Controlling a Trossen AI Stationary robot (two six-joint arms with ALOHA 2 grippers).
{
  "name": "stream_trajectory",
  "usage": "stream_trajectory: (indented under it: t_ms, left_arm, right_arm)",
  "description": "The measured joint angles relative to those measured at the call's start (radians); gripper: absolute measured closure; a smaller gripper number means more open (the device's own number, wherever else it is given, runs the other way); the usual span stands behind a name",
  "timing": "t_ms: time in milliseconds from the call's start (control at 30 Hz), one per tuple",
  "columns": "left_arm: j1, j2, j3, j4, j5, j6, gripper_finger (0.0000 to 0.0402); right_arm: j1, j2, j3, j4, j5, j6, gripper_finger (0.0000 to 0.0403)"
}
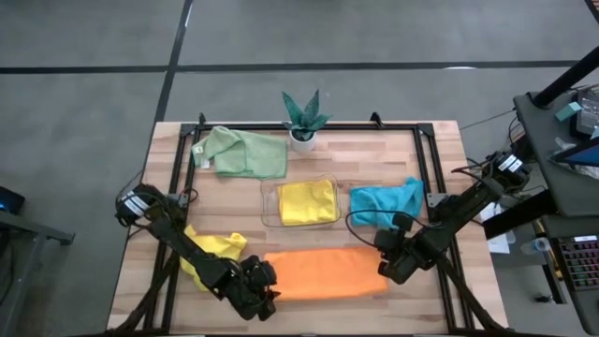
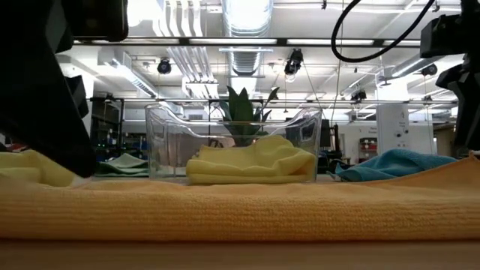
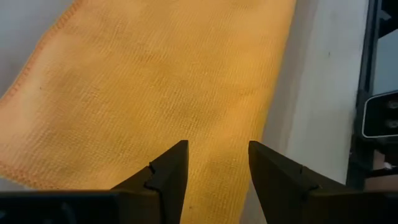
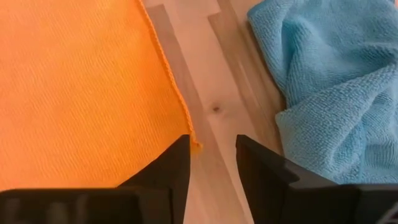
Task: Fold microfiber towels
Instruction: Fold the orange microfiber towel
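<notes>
An orange towel (image 1: 323, 273) lies flat as a long strip near the table's front edge; in the low view the orange towel (image 2: 240, 210) fills the foreground. My left gripper (image 1: 267, 290) stands open just above the strip's left end, and the orange cloth (image 3: 155, 93) shows between and beyond its fingers (image 3: 217, 149). My right gripper (image 1: 391, 267) stands open over the strip's right end, its fingertips (image 4: 212, 142) on either side of the towel's stitched corner (image 4: 194, 144).
A crumpled yellow towel (image 1: 220, 248) lies under my left arm. A clear tray (image 1: 270, 192) at mid-table holds a folded yellow towel (image 1: 307, 201). A teal towel (image 1: 386, 201) lies crumpled right of the tray. At the back are a pale green towel (image 1: 241, 153) and a potted plant (image 1: 304, 117).
</notes>
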Motion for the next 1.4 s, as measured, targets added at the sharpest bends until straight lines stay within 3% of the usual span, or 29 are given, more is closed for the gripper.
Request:
stream_trajectory:
  t_ms: [233, 433, 667, 800, 900, 1200, 1400]
  left_arm:
    - [0.003, -0.014, 0.016, 0.002, -0.014, -0.001, 0.0249]
    - [0.056, -0.009, 0.087, 0.035, -0.084, 0.09, 0.0253]
    - [0.123, 0.024, 0.179, 0.103, -0.147, 0.41, 0.0279]
    - [0.144, 0.028, 0.181, 0.193, -0.191, 0.543, 0.0289]
    - [0.147, 0.028, 0.18, 0.205, -0.201, 0.554, 0.0291]
    - [0.145, 0.029, 0.18, 0.216, -0.218, 0.548, 0.0291]
    - [0.147, 0.029, 0.179, 0.267, -0.285, 0.553, 0.0291]
  right_arm:
    - [0.041, 0.0, 0.005, 0.004, 0.025, -0.004, 0.0289]
    - [0.076, 0.0, -0.012, 0.128, 0.37, -0.149, 0.0302]
    - [0.073, 0.003, -0.023, 0.482, 0.525, -0.45, 0.0323]
    - [0.073, 0.004, -0.045, 0.706, 0.487, -0.594, 0.0331]
    - [0.074, 0.004, -0.056, 0.78, 0.408, -0.658, 0.0332]
    - [0.047, 0.005, -0.057, 0.813, 0.37, -0.666, 0.0333]
    - [0.012, 0.014, -0.071, 0.814, 0.37, -0.625, 0.0333]
